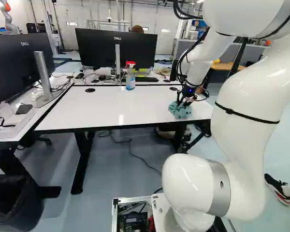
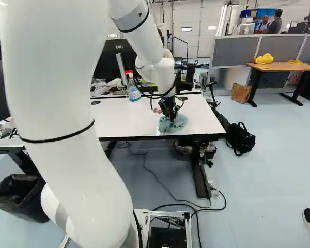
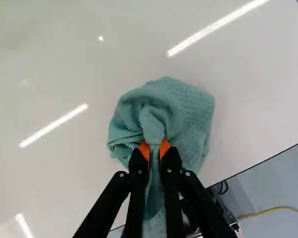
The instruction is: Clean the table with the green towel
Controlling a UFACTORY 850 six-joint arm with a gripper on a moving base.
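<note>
Towel (image 3: 188, 106), green and crumpled, lies on the table (image 1: 121, 104) near its front edge, toward the right end in the left base view — the pincer (image 3: 155, 148) pinches a gathered fold. Grasping is complete; wiping is probably what is left — how much surface is clean cannot be told.

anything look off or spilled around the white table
No spill or damage shows. The spray bottle stands upright on the white table, and the green towel is bunched in the pincer, which suits wiping. Only the dark cable trailing loose across the floor looks untidy.
</note>
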